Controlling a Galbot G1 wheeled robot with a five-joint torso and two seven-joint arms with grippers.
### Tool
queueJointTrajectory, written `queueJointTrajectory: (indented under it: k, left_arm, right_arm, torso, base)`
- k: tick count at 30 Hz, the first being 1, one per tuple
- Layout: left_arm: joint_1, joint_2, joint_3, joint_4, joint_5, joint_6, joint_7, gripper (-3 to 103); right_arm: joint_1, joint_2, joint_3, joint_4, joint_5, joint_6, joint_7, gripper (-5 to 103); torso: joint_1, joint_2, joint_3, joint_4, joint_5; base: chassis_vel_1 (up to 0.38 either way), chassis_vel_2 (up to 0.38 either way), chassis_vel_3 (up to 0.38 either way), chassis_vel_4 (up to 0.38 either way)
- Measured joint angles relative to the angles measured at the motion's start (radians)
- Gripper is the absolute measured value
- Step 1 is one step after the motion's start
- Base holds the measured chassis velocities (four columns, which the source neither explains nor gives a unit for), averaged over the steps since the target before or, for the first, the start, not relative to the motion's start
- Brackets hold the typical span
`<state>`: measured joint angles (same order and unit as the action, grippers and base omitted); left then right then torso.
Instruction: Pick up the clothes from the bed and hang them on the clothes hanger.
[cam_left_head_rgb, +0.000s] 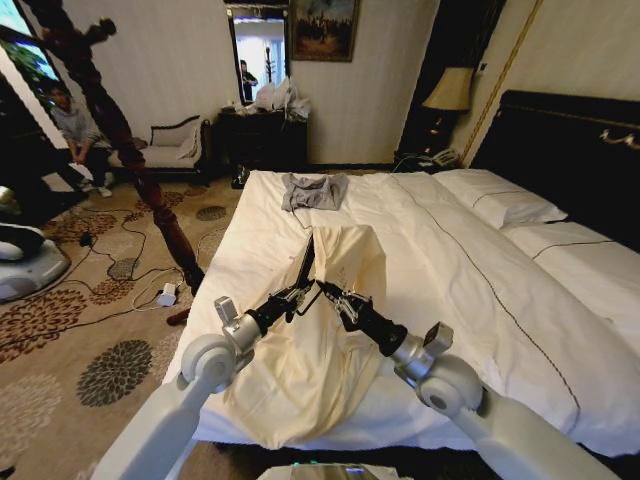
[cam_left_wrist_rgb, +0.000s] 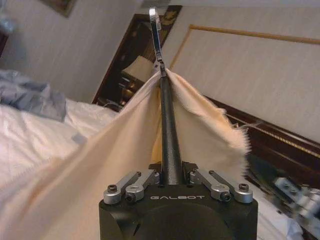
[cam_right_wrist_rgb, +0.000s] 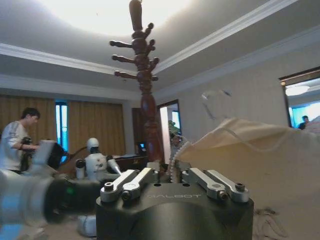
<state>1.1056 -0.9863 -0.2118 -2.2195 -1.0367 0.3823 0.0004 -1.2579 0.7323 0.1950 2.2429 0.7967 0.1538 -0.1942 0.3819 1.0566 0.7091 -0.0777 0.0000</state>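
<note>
While the left gripper (cam_left_wrist_rgb: 171, 181) was clamped on the clothes hanger (cam_left_wrist_rgb: 167, 125), already inside the clothes (cam_left_head_rgb: 320, 340) lifted off the bed (cam_left_head_rgb: 450, 280), the right gripper (cam_left_head_rgb: 333, 296) pinched the fabric; the thin cloth could have slid off.

a hotel-style bedroom: wide white bed (cam_left_head_rgb: 470, 300) with dark headboard (cam_left_head_rgb: 570, 150) at right, lamp (cam_left_head_rgb: 450, 90) and painting (cam_left_head_rgb: 322, 28) at top, patterned carpet (cam_left_head_rgb: 90, 340) at left.
</note>
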Motion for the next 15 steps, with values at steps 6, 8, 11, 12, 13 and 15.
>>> queueJointTrajectory:
  k: [6, 8, 11, 12, 13, 15]
  left_arm:
    - [0.002, 0.077, -0.040, -0.037, 0.011, -0.012, 0.009, 20]
    - [0.002, 0.085, -0.047, -0.040, 0.013, -0.014, 0.009, 20]
    - [0.004, 0.100, -0.057, -0.043, 0.023, -0.018, 0.013, 20]
    - [0.004, 0.107, -0.057, -0.043, 0.028, -0.019, 0.015, 20]
    - [0.003, 0.114, -0.057, -0.045, 0.030, -0.020, 0.017, 20]
    - [0.002, 0.123, -0.057, -0.048, 0.032, -0.021, 0.018, 20]
  right_arm:
    - [-0.027, -0.012, 0.097, -0.006, 0.168, 0.097, -0.257, 37]
    - [-0.030, -0.014, 0.103, -0.005, 0.190, 0.111, -0.302, 42]
    - [-0.037, -0.010, 0.107, 0.030, 0.266, 0.131, -0.323, 53]
    - [-0.024, 0.002, 0.109, 0.046, 0.305, 0.133, -0.266, 58]
    - [0.002, 0.015, 0.121, 0.058, 0.335, 0.133, -0.177, 64]
    - [0.024, 0.020, 0.141, 0.059, 0.342, 0.118, -0.085, 70]
  torso:
    - [0.000, 0.000, 0.000, 0.0000, -0.0001]
    - [0.000, 0.000, 0.000, 0.0000, 0.0000]
    - [0.000, 0.000, 0.000, -0.0001, -0.0001]
    - [0.000, 0.000, 0.000, -0.0003, -0.0002]
    - [0.000, 0.000, 0.000, -0.0002, -0.0001]
    - [0.000, 0.000, 0.000, 0.0002, -0.0001]
  base:
    - [0.000, 0.000, 0.000, 0.000]
    - [0.000, 0.000, 0.000, 0.000]
    - [0.000, 0.000, 0.000, 0.000]
    - [0.000, 0.000, 0.000, 0.000]
    - [0.000, 0.000, 0.000, 0.000]
    - [0.000, 0.000, 0.000, 0.000]
